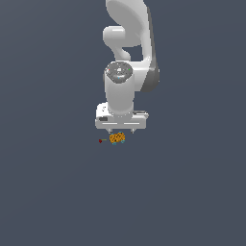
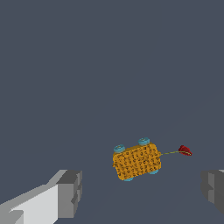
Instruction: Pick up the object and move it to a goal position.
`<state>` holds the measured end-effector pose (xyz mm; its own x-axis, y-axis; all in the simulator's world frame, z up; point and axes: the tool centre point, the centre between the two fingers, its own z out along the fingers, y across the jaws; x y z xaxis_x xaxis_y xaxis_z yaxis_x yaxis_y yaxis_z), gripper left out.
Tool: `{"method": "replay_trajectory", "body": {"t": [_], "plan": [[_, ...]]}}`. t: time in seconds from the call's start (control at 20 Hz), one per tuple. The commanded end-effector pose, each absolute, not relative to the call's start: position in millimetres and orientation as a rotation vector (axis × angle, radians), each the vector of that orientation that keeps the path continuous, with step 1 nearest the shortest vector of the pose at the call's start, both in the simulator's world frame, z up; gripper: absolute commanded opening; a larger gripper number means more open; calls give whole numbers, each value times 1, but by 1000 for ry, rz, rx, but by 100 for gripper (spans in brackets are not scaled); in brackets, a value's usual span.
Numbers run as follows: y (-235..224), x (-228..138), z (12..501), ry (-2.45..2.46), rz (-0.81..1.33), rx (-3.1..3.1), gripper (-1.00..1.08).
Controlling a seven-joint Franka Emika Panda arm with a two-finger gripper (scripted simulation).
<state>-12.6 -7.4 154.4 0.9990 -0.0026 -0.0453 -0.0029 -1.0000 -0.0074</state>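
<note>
The white end effector (image 1: pixel 120 130) hangs wide open, gripping nothing. The small orange-yellow speckled block with cyan wheel-like flecks (image 1: pixel 117 138) (image 2: pixel 137 161) sits on the dark grey worktop (image 1: pixel 182 192) just below and between its grey fingertips (image 2: pixel 70 192).

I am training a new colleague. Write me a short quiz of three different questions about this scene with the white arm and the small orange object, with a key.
1. True or false: the white gripper has its jaws closed on the small orange-yellow speckled block.
2. Multiple choice: the thin stem that ends in the small dark-red tip is (A) joined to the block, (B) lying apart from it, (C) held by the jaws.
3. Fill in: the round parts on the edges of the block, like little wheels, have the colour ____.

Key: 1 false, the wrist view shows the grey fingers wide apart and the block free between them; 2 A; 3 cyan.
</note>
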Motion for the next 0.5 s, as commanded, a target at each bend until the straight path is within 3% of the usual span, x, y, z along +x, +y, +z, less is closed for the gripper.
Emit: {"method": "replay_trajectory", "body": {"t": [0.0,0.45], "plan": [[-7,-13,154,4,71,-3133,100],[-15,-5,173,9,31,-3115,100]]}}
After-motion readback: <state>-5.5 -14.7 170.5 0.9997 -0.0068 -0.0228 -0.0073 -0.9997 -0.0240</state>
